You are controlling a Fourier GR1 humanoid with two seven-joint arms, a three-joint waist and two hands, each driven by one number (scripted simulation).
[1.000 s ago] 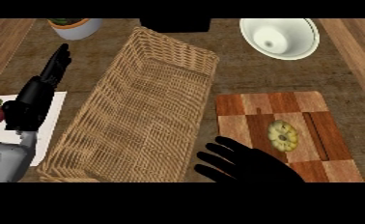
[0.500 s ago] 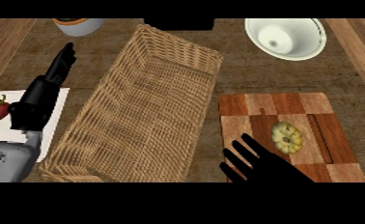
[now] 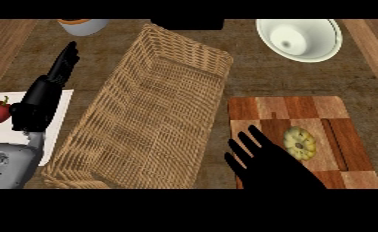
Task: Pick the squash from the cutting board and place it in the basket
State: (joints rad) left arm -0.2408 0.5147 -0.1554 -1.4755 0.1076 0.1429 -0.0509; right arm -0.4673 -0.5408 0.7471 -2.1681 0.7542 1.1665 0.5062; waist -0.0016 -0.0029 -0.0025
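1. Dark wood counter; white bowl upper right, wicker basket running centre to lower left.
2. Squash sits on the cutting board, lower right. It's round, no long axis to line up on.
3. My right hand, fingers spread and holding nothing, is just left of the squash and nearer than the other.
4. Left hand rests open at the left edge.

far up on my right i see a white bowl standing on the brown counter. up on my left, a pale plant pot is cut by the edge. a red fruit lies on a white sheet at my left.
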